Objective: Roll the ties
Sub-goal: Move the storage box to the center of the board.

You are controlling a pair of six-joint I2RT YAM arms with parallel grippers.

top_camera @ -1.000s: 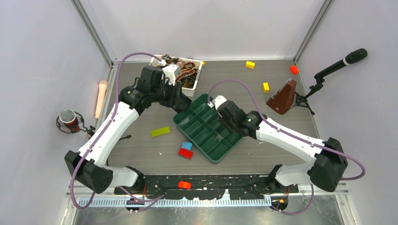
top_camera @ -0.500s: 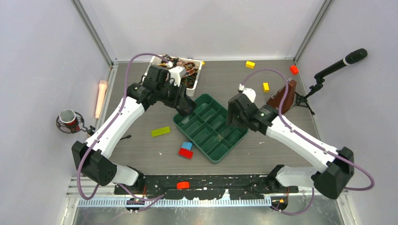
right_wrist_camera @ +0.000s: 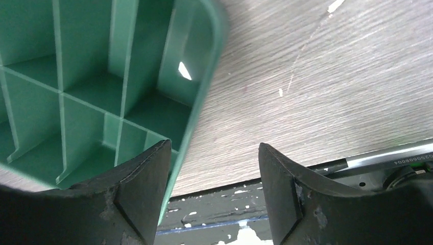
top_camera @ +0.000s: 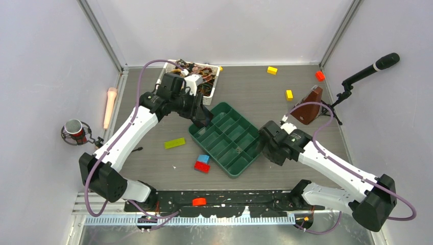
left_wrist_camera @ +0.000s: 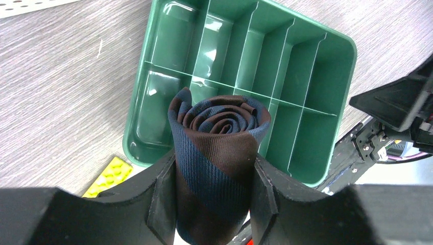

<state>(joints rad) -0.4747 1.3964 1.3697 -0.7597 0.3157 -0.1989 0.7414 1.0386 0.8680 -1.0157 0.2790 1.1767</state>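
Between the left claw's point(left_wrist_camera: 214, 176) two black fingers sits a tightly rolled tie point(left_wrist_camera: 217, 127), navy with brown stripes, its spiral end facing up toward the wrist, so that claw is clamped right on it. Just past its tips, lower down, lies the green divided tray point(left_wrist_camera: 338, 61). Across from it the right claw point(right_wrist_camera: 212, 153) is spread apart with nothing in it, one finger over the tray's corner rim, the other over the wood-grain tabletop point(right_wrist_camera: 316, 71). Close beside the left claw's wrist, a white basket point(top_camera: 213, 91) holds more patterned ties point(top_camera: 201, 76).
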